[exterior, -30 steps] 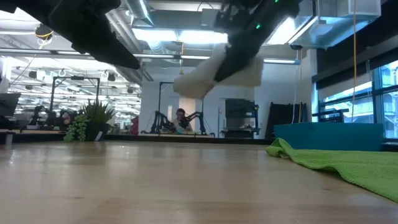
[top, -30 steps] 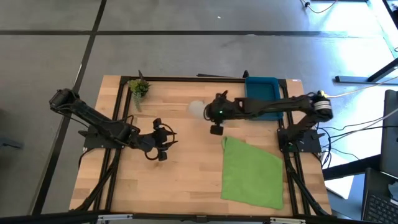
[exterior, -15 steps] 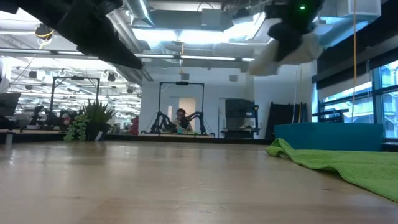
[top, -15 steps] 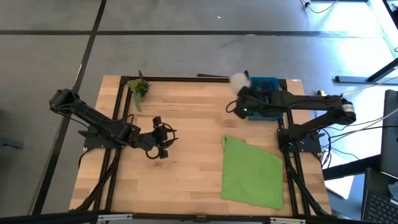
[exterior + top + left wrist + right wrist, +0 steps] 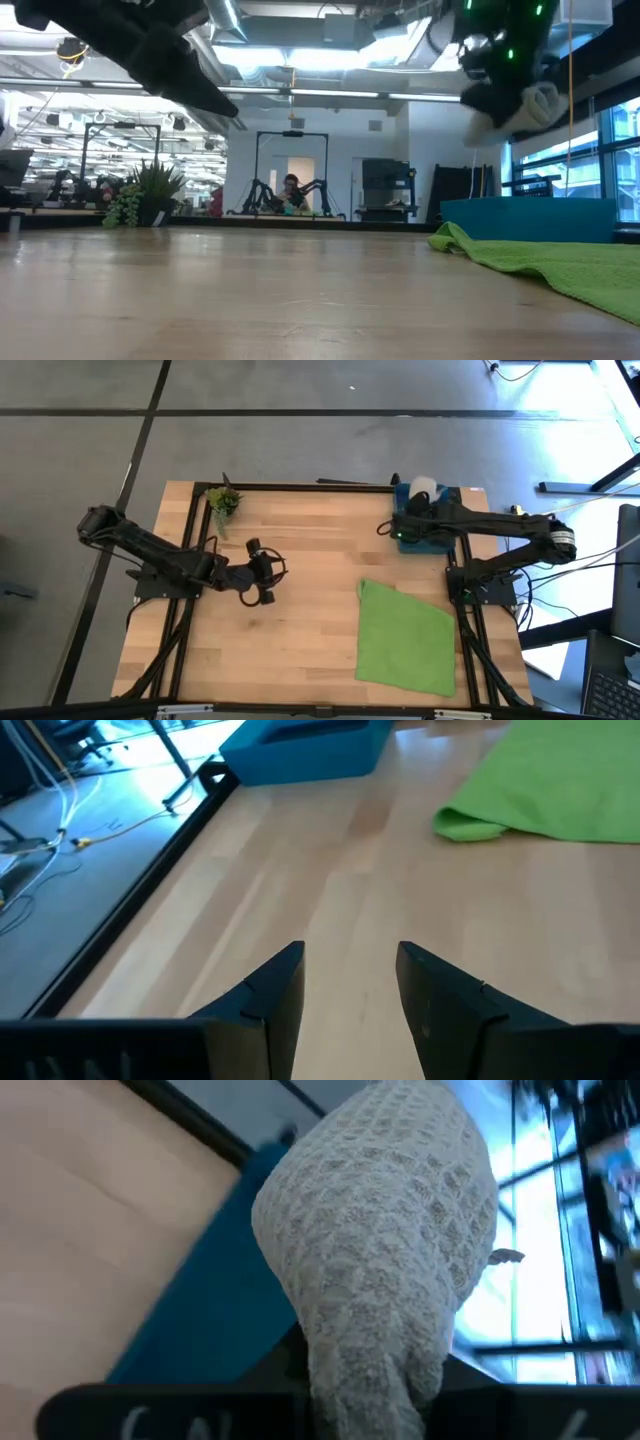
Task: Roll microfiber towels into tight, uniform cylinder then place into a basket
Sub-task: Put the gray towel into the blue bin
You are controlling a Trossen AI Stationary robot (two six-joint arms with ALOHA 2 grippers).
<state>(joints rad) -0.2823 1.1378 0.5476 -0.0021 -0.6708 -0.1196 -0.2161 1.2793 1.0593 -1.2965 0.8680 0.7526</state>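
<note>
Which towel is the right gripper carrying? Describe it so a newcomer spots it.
Find the blue basket at the table's far right corner. Above it, the right gripper clamps a rolled grey towel: pale and waffle-textured, unlike the green towel lying flat nearer the front.

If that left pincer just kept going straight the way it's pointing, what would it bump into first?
Probably nothing soon: the open left pincer points across bare table. Farther along that line sits the blue basket, with the green towel off to one side. Depth is hard to judge, so it might meet the tabletop first.
</note>
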